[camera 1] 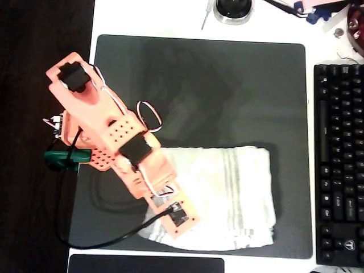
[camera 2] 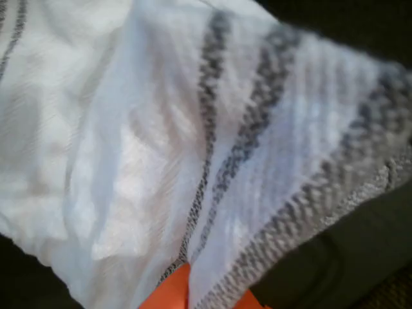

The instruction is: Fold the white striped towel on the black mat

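Observation:
The white striped towel point(camera 1: 227, 196) lies on the lower right part of the black mat point(camera 1: 199, 85), bunched into a rough rectangle with grey stripes running down its middle. My orange gripper point(camera 1: 181, 223) hangs over the towel's lower left corner. In the wrist view the towel point(camera 2: 161, 141) is very close, and its grey stripes converge toward my gripper point(camera 2: 206, 299) at the bottom edge. A fold of cloth runs between the two orange fingertips point(camera 2: 168, 293), so the gripper looks shut on the towel. The fingertips themselves are hidden under the wrist in the overhead view.
A black keyboard point(camera 1: 341, 165) lies along the mat's right side. A dark pad point(camera 1: 145, 264) sits at the bottom edge and a round object point(camera 1: 232, 10) at the top. A green clamp point(camera 1: 67, 159) and a black cable point(camera 1: 96, 242) lie left of the arm.

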`<action>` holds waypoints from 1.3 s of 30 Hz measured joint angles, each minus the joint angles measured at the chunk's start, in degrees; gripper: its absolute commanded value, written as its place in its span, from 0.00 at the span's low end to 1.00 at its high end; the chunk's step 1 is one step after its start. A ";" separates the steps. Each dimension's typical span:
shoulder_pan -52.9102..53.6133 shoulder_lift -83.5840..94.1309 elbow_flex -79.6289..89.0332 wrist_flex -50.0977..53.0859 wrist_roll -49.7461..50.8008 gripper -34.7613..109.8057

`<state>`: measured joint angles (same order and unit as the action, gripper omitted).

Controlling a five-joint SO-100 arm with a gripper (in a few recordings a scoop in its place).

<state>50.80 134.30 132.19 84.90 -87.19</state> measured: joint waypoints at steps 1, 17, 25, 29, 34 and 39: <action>1.32 1.23 -0.26 1.05 -1.14 0.24; -14.77 -13.80 -26.63 8.44 14.24 0.24; -22.50 -30.76 -37.71 4.57 21.88 0.24; -24.79 -39.99 -45.35 3.78 23.73 0.24; -25.75 -51.24 -55.46 2.37 23.99 0.24; -27.16 -59.59 -59.50 -2.29 23.99 0.24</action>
<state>23.64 74.71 72.69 82.62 -63.19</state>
